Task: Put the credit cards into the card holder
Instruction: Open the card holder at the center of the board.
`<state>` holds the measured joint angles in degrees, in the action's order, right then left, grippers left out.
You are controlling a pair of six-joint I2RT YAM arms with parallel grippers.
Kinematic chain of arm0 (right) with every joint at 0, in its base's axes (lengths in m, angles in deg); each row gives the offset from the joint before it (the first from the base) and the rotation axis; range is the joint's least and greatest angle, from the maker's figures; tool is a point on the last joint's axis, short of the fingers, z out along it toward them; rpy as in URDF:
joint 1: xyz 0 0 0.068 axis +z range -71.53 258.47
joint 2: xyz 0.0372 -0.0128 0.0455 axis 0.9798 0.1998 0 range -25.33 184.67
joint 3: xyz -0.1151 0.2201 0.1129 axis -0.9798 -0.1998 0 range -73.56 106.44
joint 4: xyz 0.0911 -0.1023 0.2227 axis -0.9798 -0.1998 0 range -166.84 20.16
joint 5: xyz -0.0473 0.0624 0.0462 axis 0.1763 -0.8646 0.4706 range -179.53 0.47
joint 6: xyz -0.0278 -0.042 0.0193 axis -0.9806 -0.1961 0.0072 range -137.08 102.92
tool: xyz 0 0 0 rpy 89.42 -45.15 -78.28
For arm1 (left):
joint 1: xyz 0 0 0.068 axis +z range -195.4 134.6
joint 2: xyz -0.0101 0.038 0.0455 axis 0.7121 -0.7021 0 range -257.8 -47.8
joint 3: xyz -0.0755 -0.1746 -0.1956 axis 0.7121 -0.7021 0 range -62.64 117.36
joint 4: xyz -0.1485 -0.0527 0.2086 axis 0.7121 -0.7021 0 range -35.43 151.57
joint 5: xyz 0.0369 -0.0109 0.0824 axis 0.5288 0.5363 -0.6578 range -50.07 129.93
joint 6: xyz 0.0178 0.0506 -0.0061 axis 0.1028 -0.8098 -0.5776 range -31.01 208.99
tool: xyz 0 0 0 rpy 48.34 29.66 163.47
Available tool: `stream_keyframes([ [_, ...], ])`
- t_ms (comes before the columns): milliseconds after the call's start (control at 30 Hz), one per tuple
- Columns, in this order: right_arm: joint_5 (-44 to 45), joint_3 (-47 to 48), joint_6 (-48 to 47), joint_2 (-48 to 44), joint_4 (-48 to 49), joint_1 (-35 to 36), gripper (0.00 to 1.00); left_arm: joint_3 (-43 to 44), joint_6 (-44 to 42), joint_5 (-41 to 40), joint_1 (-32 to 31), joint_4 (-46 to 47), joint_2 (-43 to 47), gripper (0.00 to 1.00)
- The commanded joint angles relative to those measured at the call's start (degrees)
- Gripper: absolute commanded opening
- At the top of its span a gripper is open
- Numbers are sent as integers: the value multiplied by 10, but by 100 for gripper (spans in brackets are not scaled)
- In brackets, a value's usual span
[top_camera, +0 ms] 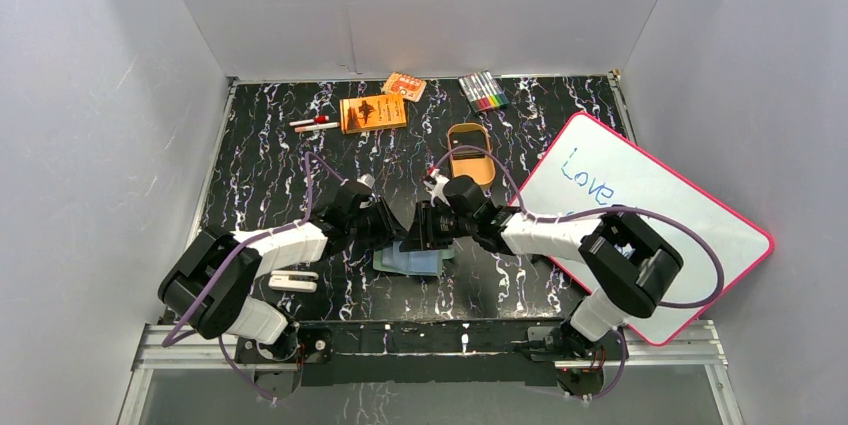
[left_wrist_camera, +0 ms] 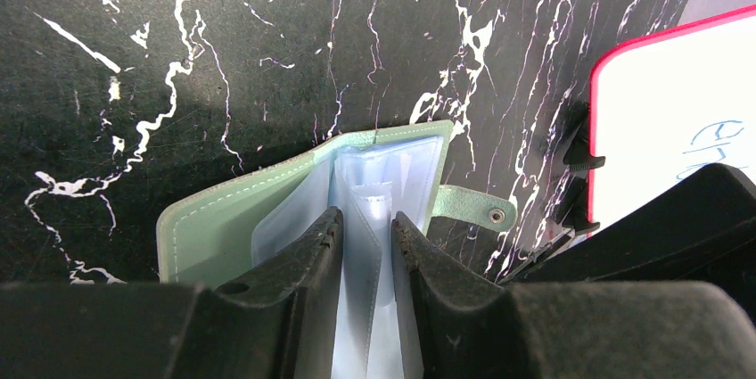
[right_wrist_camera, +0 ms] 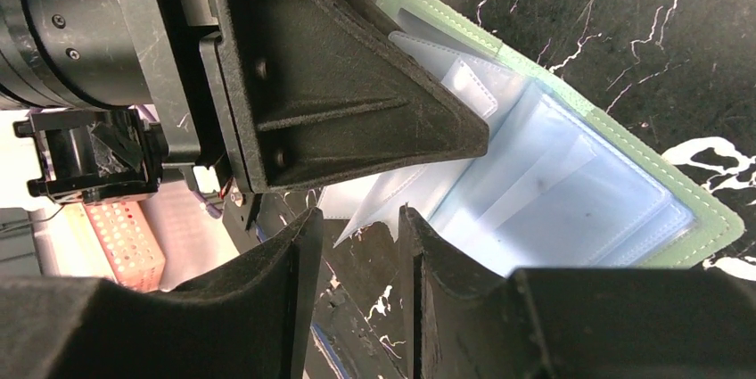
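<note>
The green card holder (top_camera: 410, 263) lies open on the black marbled table between the two arms. In the left wrist view its green cover (left_wrist_camera: 223, 218) and snap tab (left_wrist_camera: 472, 208) show, with pale blue clear sleeves fanned out. My left gripper (left_wrist_camera: 365, 223) is closed to a narrow gap on upright sleeves. In the right wrist view the card holder (right_wrist_camera: 571, 192) lies open under the left gripper's finger (right_wrist_camera: 357, 102). My right gripper (right_wrist_camera: 357, 218) is slightly open and empty at the corner of a lifted sleeve. Both grippers meet over the wallet in the top view, left (top_camera: 388, 227), right (top_camera: 425, 230). No credit card shows.
A pink-edged whiteboard (top_camera: 640, 215) lies to the right and under the right arm. A golden oval tin (top_camera: 470, 155) sits just behind the grippers. An orange booklet (top_camera: 373, 113), markers (top_camera: 482, 91) and pens (top_camera: 313, 124) lie at the back. A white object (top_camera: 293, 280) lies by the left arm.
</note>
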<state>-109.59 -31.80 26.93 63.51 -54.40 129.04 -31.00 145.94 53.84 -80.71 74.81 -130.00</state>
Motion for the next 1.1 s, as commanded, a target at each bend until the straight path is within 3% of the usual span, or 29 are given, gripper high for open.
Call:
stream_keyframes([
  [0,-10,37,1,10,-16,6,44,2,-8,-2,2,-5,13,24],
  [700,-19,73,12,53,-42,14,33,2,-8,-2,2,-5,14,24],
  [967,-19,71,16,56,-41,14,1,6,-12,-7,2,-17,24,27],
  [1067,-16,69,16,53,-43,14,0,9,-16,-14,2,-27,35,32],
])
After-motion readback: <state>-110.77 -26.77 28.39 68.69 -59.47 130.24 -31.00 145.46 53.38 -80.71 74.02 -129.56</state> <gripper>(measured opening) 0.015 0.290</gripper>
